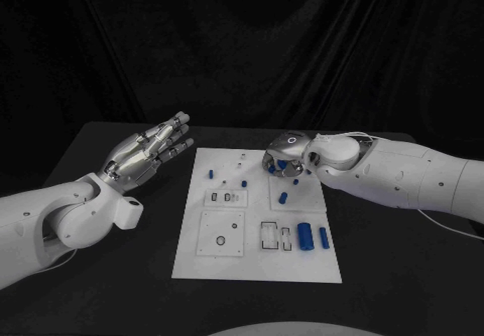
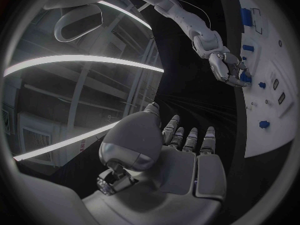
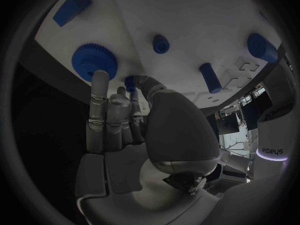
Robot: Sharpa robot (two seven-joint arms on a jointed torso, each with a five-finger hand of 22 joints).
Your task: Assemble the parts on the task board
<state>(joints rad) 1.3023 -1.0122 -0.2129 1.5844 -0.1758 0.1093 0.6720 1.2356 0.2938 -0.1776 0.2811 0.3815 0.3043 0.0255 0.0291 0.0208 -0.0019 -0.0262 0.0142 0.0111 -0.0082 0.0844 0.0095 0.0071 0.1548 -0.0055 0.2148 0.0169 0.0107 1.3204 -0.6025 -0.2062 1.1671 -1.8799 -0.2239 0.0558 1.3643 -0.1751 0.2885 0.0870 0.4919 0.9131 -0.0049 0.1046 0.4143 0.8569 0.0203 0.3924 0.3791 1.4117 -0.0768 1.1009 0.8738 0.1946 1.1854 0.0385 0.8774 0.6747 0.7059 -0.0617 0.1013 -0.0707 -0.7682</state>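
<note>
The white task board (image 1: pixel 257 262) lies mid-table. My right hand (image 1: pixel 287 164) is lowered onto its far right part. In the right wrist view its fingers (image 3: pixel 100 110) reach a blue gear (image 3: pixel 94 60), and a small blue part (image 3: pixel 129 82) sits pinched between thumb and finger. My left hand (image 1: pixel 151 150) is raised to the left of the board, flat, fingers apart, holding nothing. Two blue cylinders (image 1: pixel 305 236) lie at the board's near right. A short blue peg (image 1: pixel 285 197) lies just in front of the right hand.
More small blue pieces (image 1: pixel 211 173) stand on the board's far left part. Rectangular slots (image 1: pixel 269 236) and a round hole (image 1: pixel 221 241) are cut in its near half. A blue block (image 3: pixel 70 9) lies to the right of the gear. Black table (image 1: pixel 403 280) surrounds the board.
</note>
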